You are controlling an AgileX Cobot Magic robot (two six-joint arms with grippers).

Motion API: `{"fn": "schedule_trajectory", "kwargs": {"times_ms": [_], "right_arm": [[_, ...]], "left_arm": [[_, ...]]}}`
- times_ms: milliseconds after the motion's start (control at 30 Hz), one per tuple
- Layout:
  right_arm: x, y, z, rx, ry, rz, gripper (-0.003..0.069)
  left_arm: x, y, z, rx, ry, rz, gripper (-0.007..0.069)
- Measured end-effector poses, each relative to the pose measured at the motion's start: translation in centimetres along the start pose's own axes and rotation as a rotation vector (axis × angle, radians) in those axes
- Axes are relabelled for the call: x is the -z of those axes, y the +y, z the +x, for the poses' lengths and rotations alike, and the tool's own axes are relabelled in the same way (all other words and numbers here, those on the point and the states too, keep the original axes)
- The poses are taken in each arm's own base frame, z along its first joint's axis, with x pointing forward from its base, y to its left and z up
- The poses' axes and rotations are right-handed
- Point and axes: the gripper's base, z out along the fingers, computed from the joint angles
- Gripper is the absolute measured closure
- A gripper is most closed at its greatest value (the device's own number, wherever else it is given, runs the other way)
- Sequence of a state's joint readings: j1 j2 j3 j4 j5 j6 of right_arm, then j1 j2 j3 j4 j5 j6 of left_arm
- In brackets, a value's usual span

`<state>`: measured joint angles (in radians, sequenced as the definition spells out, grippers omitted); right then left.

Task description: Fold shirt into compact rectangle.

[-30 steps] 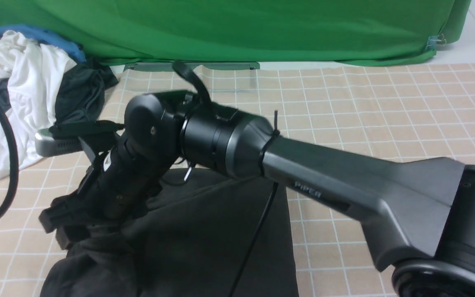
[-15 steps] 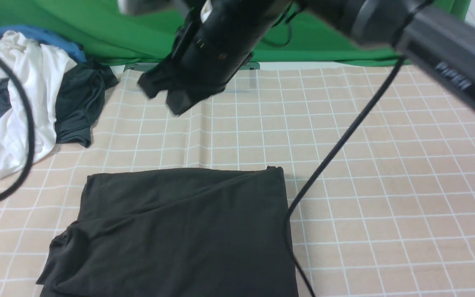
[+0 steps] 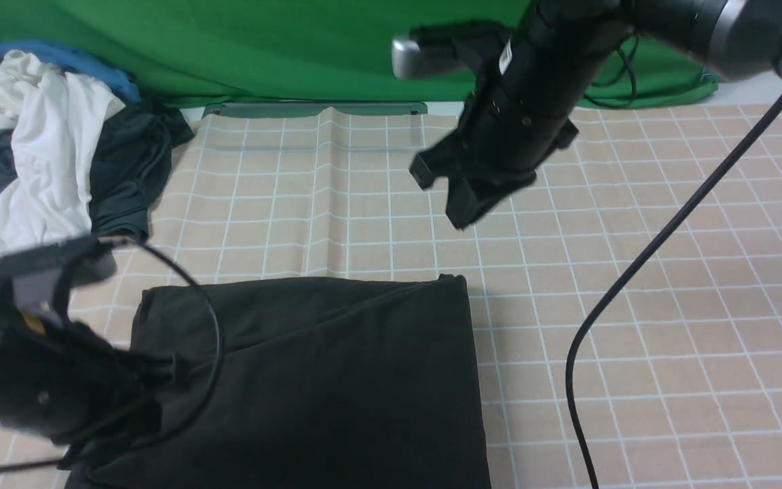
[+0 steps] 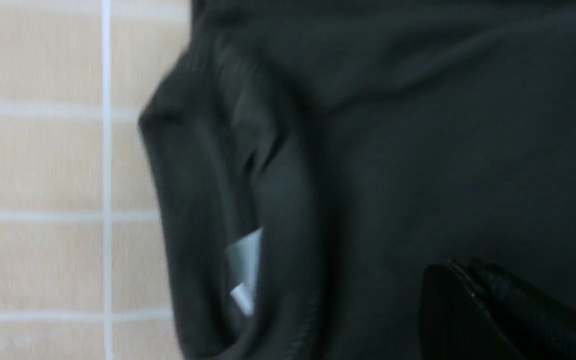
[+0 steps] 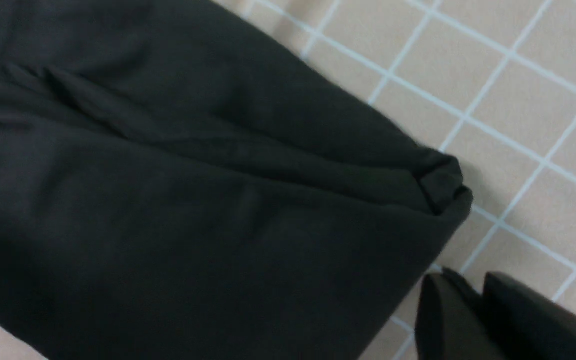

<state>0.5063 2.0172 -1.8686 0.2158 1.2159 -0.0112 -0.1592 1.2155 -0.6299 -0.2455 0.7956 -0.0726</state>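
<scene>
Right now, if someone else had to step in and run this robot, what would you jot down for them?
Left gripper: shut, low at the shirt's near left corner; it pinches no cloth.
Right gripper: raised above the checked tablecloth, holding nothing; jaw gap unclear.
Shirt: on the tablecloth, folded into a rough rectangle.
Done: the main folds.
Left: probably tidy the bunched collar edge where the neck label shows, then pull both arms clear.

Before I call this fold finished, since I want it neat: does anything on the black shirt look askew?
Yes. The shirt is nearly rectangular, but its near left corner, by the left tool, bulges outward: the neckline lies rolled open there, with the label peeking out.
</scene>
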Motion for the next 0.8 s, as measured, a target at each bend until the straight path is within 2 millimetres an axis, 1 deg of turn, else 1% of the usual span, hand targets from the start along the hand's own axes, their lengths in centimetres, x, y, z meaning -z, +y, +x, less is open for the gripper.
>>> {"fn": "schedule_trajectory", "kwargs": {"times_ms": [33,167,200,267,300,333,433,467,600,700,767,800], "right_arm": [[-0.9,-0.4,0.1,-0.003,0.023,0.006,0.0373],[-3.4,-1.3,0.2,-0.012,0.076,0.015,0.0131],[-4.2,-1.6,0.1,-0.016,0.089,0.017,0.0084],[-5.7,-1.9,0.2,-0.023,0.121,0.018,0.0032],[-6.4,-2.0,0.3,-0.027,0.136,0.017,0.0021],[-6.5,-2.1,0.3,-0.027,0.139,0.018,0.002],[-8.6,-2.4,0.5,-0.043,0.184,0.006,0.0033],[-8.8,-2.3,0.5,-0.05,0.189,-0.009,0.0041],[-9.9,-2.0,0.4,-0.066,0.189,-0.078,0.0111],[-10.7,-1.9,0.4,-0.071,0.188,-0.102,0.0193],[-11.2,-2.0,0.4,-0.06,0.186,-0.105,0.0314],[-11.4,-2.1,0.3,-0.053,0.18,-0.106,0.0402]], "left_arm": [[-1.0,0.4,0.6,0.014,0.033,-0.015,0.0606],[-2.9,1.3,1.6,0.048,0.059,-0.061,0.0606],[-3.0,1.4,1.7,0.051,0.059,-0.068,0.0606],[-3.0,1.5,1.7,0.063,0.058,-0.07,0.0606],[-3.0,1.5,1.7,0.063,0.057,-0.07,0.0606],[-3.0,1.5,1.7,0.063,0.056,-0.07,0.0606],[-2.3,1.3,1.8,0.059,0.021,-0.06,0.0606],[-2.0,1.3,1.8,0.057,0.006,-0.056,0.0606],[-0.4,1.1,1.9,0.044,-0.072,-0.035,0.0606],[0.7,0.8,1.8,0.034,-0.121,-0.021,0.0606],[1.7,0.6,1.8,0.027,-0.157,-0.009,0.0606],[2.1,0.5,1.7,0.024,-0.172,-0.004,0.0606]]}}
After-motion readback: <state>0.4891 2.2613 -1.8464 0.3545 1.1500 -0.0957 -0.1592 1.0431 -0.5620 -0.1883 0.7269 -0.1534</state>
